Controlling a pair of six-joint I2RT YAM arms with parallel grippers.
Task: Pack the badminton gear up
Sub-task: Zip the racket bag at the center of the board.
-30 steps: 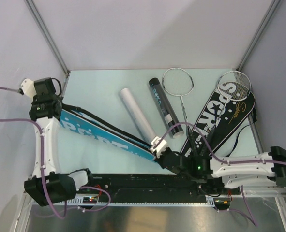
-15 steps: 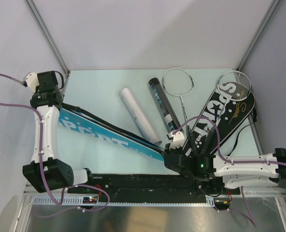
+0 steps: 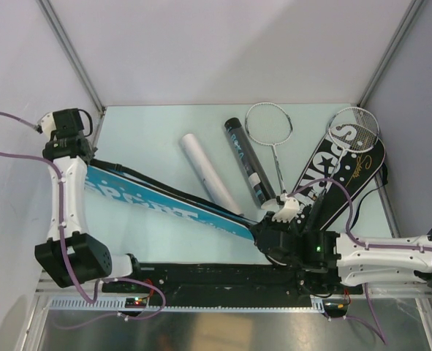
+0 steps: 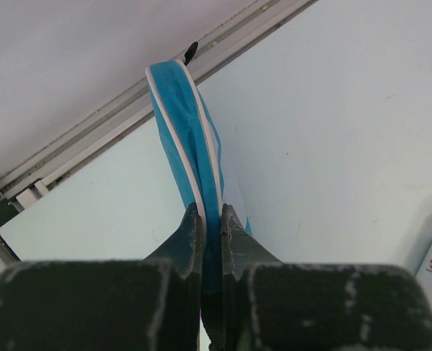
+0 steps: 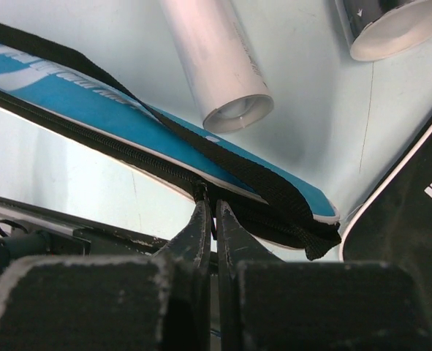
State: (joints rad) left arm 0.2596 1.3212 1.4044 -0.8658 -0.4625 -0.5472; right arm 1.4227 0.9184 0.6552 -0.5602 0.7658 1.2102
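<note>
A blue "SPORT" racket cover point(image 3: 150, 201) stretches across the table between my two grippers. My left gripper point(image 4: 208, 212) is shut on its blue, white-piped edge point(image 4: 186, 124) at the far left by the wall. My right gripper point(image 5: 210, 203) is shut on the zipper pull at the black zipper line of the cover point(image 5: 77, 99), near its narrow end by the front edge point(image 3: 258, 228). A white tube point(image 3: 205, 172) and a black tube point(image 3: 245, 162) lie just behind the cover. A silver racket point(image 3: 276, 157) lies beside them. Another racket point(image 3: 354, 128) rests on the black "SPORT" cover point(image 3: 332, 172).
The white tube's open end point(image 5: 234, 113) lies close above my right fingers, the black tube's end point(image 5: 391, 25) to its right. The black cover point(image 5: 413, 197) borders my right gripper's right side. A black rail point(image 3: 216, 278) runs along the near edge. Walls close in the left, back and right.
My right gripper has slid to the right along the blue cover's edge with the zipper pull. The left gripper has barely moved, still holding the cover by the left wall.
</note>
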